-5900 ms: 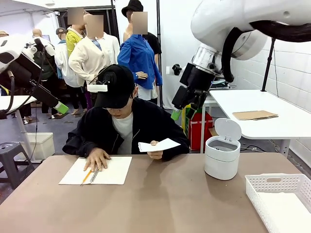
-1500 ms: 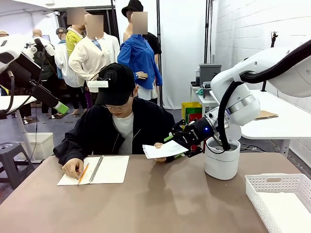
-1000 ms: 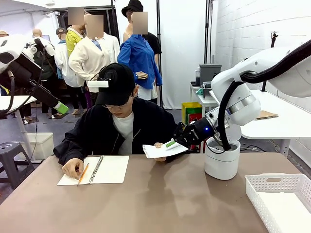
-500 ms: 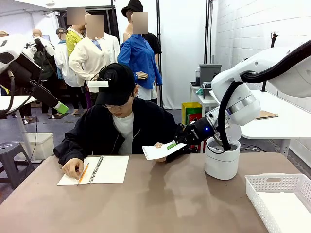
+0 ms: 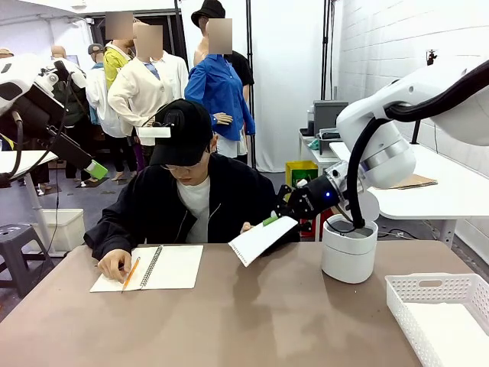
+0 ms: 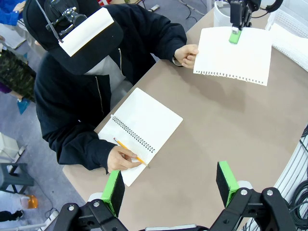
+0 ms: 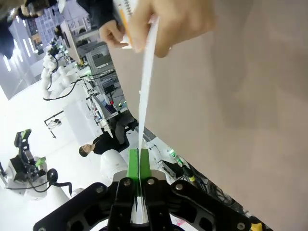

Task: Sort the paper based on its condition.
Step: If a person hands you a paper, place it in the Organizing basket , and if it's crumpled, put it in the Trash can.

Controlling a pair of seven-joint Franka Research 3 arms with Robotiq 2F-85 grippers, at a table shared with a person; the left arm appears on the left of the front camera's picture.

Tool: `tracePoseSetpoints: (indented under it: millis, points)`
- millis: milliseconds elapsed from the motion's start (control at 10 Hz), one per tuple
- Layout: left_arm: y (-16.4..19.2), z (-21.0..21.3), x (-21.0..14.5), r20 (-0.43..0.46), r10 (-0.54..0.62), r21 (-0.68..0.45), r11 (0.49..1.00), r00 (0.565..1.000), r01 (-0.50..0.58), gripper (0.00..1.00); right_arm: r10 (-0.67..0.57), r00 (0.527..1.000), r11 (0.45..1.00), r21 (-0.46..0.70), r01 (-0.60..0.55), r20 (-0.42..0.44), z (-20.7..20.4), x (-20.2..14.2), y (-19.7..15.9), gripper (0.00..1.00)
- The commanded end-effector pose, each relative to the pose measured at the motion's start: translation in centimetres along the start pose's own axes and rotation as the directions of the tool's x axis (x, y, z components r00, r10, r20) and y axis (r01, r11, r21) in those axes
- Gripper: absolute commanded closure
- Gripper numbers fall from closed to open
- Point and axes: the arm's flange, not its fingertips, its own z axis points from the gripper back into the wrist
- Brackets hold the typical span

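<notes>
Right end effector (image 5: 272,221) clenched on one edge of the paper sheet (image 5: 261,239), which the person's hand (image 6: 186,55) also pinches. Left end effector (image 6: 169,187) released. Pulling before the hand lets go could tear the thin sheet.

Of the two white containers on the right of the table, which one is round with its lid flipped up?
The small round bin, standing just below the right gripper's arm; the other, nearer one is a flat rectangular perforated tray.

Jaws clamp paper (image 7: 144,96) edge-on
</notes>
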Motion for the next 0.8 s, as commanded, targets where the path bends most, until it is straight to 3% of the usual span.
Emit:
tracePoseSetpoints:
  millis: [0, 300, 500, 700]
  points:
    - [-0.1, 0.0, -0.1, -0.009, 0.002, 0.007, 1.0, 1.0, -0.001, 0.0, 0.142, 0.99, 0.988, 0.053, -0.143, 0.02, 1.4, -1.4, 1.6, 1.0]
    - [-0.1, 0.0, -0.1, -0.009, 0.002, 0.007, 1.0, 1.0, -0.001, 0.0, 0.36, 0.93, 0.928, 0.08, -0.365, 0.069, 5.2, -3.5, 5.6, 1.0]
    - [-0.1, 0.0, -0.1, -0.009, 0.002, 0.007, 1.0, 1.0, -0.001, 0.0, 0.467, 0.879, 0.883, 0.006, -0.469, 0.098, 8.5, -4.9, 8.4, 1.0]
    - [-0.1, 0.0, -0.1, -0.009, 0.002, 0.007, 1.0, 1.0, -0.001, 0.0, 0.612, 0.782, 0.791, -0.081, -0.607, 0.117, 12.4, -7.1, 11.5, 1.0]
